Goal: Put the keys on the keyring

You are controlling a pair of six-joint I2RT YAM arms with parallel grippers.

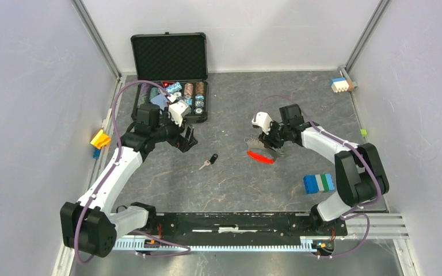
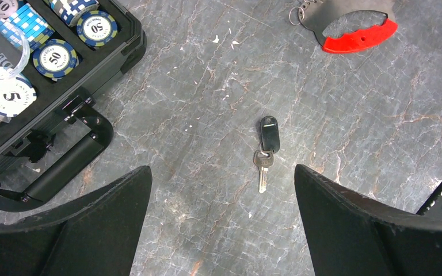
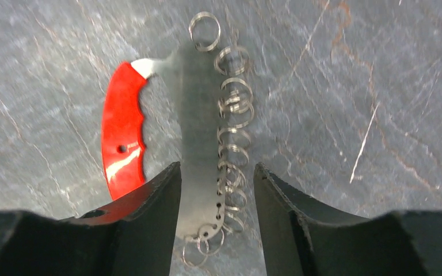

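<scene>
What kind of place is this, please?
Probably a robot lab test cell: two arms on a rail, white walls around the table, props like a poker chip case and toy bricks.

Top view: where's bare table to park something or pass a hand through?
Free: the far stretch between the chip case and the white block; the near strip between the key and the base rail, up to the blue block. Crowded: left pincer beside the case; right pincer over the keyring.
</scene>
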